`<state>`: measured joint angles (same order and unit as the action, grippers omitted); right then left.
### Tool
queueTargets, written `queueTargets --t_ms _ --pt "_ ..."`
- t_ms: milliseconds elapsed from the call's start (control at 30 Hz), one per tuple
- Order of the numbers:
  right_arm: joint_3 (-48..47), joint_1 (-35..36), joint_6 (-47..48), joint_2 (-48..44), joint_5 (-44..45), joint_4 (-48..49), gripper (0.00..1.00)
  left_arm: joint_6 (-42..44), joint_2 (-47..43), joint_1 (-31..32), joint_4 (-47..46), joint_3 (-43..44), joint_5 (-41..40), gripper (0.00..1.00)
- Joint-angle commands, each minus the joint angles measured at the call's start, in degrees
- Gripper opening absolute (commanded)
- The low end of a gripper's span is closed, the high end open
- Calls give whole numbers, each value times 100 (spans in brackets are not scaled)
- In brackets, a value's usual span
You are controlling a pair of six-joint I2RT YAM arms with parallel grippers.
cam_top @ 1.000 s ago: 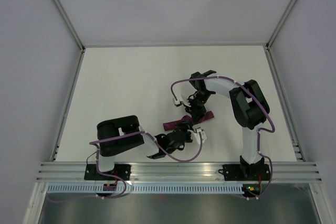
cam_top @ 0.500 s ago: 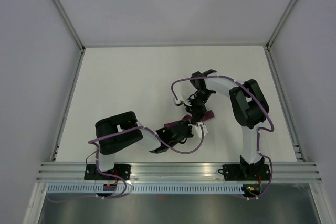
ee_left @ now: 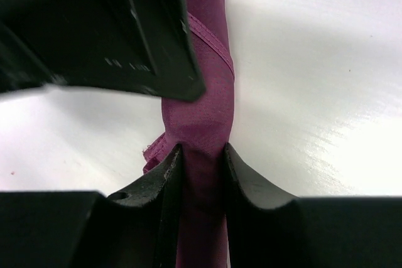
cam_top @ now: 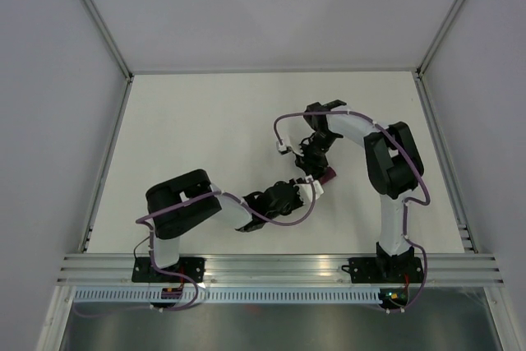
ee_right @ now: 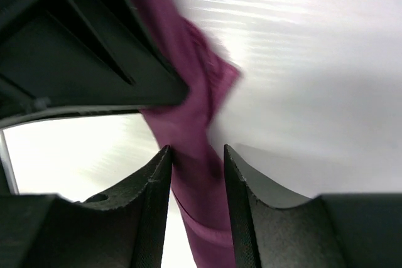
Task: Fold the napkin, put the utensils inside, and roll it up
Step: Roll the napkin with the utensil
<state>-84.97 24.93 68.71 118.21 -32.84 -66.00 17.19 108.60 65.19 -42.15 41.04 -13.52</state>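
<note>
My left gripper (ee_left: pixel 200 150) is clamped on the napkin (ee_left: pixel 207 105), both fingers (ee_left: pixel 168 177) pressed against the sides of the tightly rolled magenta cloth, which runs from 6 to 12 o'clock in my left wrist view with a hemmed edge wrapping it diagonally. My right gripper (ee_right: pixel 196 150) straddles the same roll just beyond. The cloth passes between its fingers, but the blur does not let me tell whether they pinch it or stand loose. From above, the two grippers meet nose to nose a little toward 3 o'clock from the middle of the white table (cam_top: pixel 205 121), a short end of the napkin showing at their 3 o'clock side.
</note>
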Motion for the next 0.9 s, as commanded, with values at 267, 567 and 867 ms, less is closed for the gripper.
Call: queueTargets --t_ms 267,567,867 --pt "-846 -989 -2000 -1238 -223 755 54 -2130 478 -305 1797 167 701 3" --pt "-286 -2026 -2783 -2713 -249 640 55 -3643 979 -586 2588 712 948 3" --pt "454 -2651 -3197 -4032 -188 720 56 -4698 1533 -586 3440 1520 676 4"
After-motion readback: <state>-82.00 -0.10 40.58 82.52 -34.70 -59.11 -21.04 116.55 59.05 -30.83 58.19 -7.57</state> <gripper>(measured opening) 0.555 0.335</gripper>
